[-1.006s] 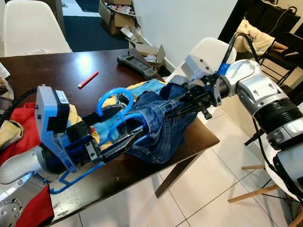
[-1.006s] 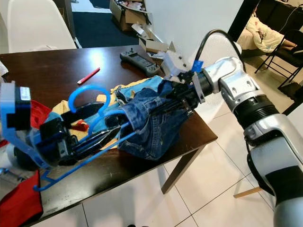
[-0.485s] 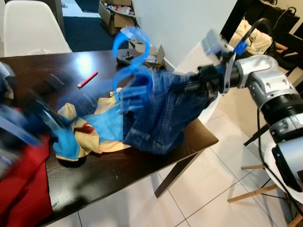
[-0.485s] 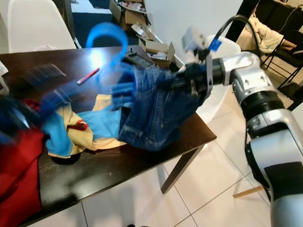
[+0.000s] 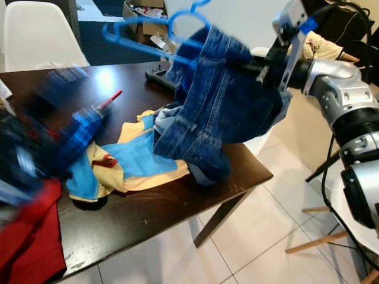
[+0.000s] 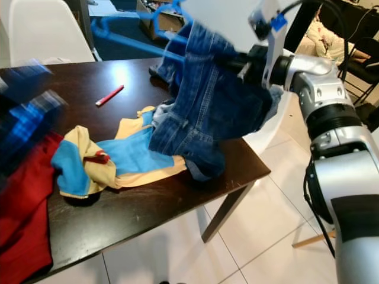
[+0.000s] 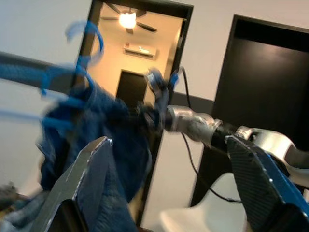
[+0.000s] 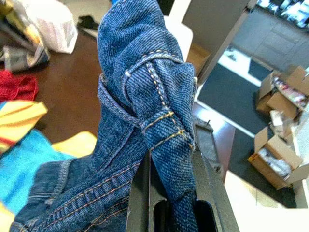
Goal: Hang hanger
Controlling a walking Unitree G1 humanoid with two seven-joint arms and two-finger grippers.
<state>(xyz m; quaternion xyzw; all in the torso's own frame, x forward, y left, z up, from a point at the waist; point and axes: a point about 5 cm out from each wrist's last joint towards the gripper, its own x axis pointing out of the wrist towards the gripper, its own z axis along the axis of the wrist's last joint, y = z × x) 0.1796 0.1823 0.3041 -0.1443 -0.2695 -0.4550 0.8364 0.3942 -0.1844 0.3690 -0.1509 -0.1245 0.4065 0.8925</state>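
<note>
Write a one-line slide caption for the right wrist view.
Right gripper pinches a fold of the blue jeans above the dark table, cardboard boxes beyond.

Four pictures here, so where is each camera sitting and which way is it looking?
Left and right eye views: on the head, looking down at the dark table; the right arm lifts jeans on a blue hanger.
Left wrist view: along the open left tool toward the jeans.
Right wrist view: along the right tool, shut on denim.
All share the jeans.
</note>
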